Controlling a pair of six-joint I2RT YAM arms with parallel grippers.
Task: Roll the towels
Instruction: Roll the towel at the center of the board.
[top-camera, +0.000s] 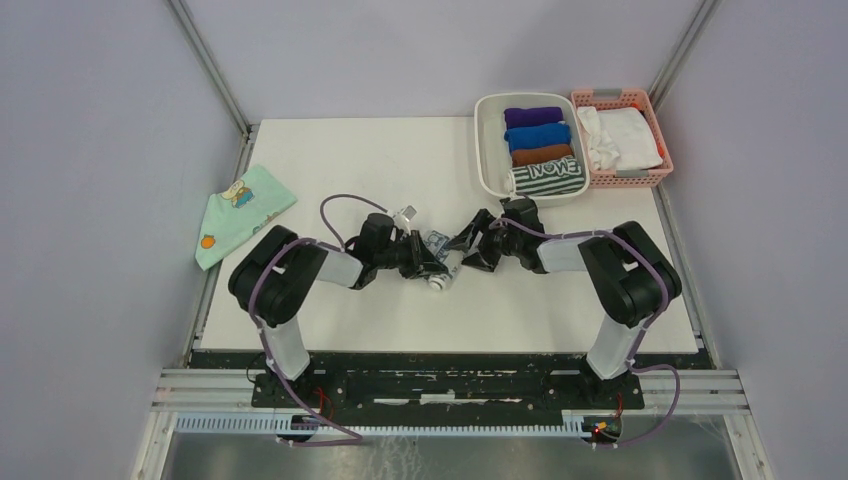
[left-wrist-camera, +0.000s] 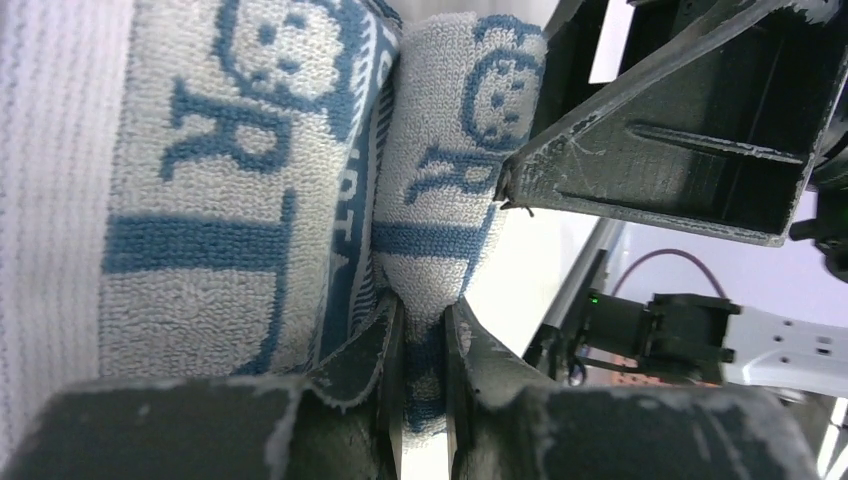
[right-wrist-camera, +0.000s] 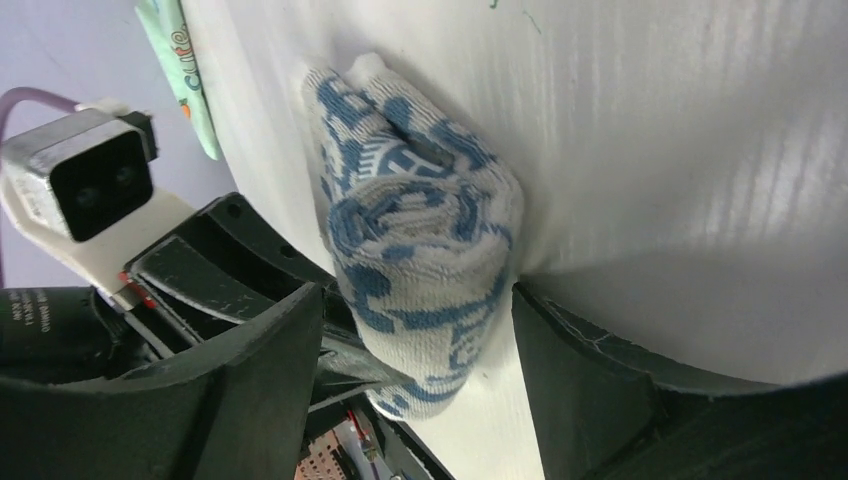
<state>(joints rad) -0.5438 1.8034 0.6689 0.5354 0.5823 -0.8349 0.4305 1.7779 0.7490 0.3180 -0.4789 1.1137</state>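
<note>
Working on the blue-grey towel (top-camera: 441, 262), wound into a stubby roll near the middle of the worktop (top-camera: 330, 160), right between the two arms. Pinching a fold of it with the left fingers (left-wrist-camera: 485, 375) — pressed nearly together, cloth sandwiched in the narrow gap. Straddling the roll with the right fingers (right-wrist-camera: 585, 370), spread wide to either side and, as far as can be told, not squeezing. Looks like the finishing step: tidying the roll to keep it wound.

To do it well: hold the left pinch firm to stop the outer flap springing loose, and bring the right fingers in squarely across the thickest part of the bundle, not onto a stray corner. Close gently — easy to squash terry cloth and send it sideways if nipped off-centre. Lift only with both ends held level, or risk the layers telescoping out.

Already sitting in the white bin (top-camera: 481, 150) at the far right: the striped towel (top-camera: 548, 178), rolled, next to purple, blue and brown rolls (top-camera: 537, 136). Just beside that, a pink basket (top-camera: 630, 180) holding white cloth (top-camera: 620, 135). At the worktop's left edge, a mint-green cloth (top-camera: 240, 210), lying flat, not yet rolled.
</note>
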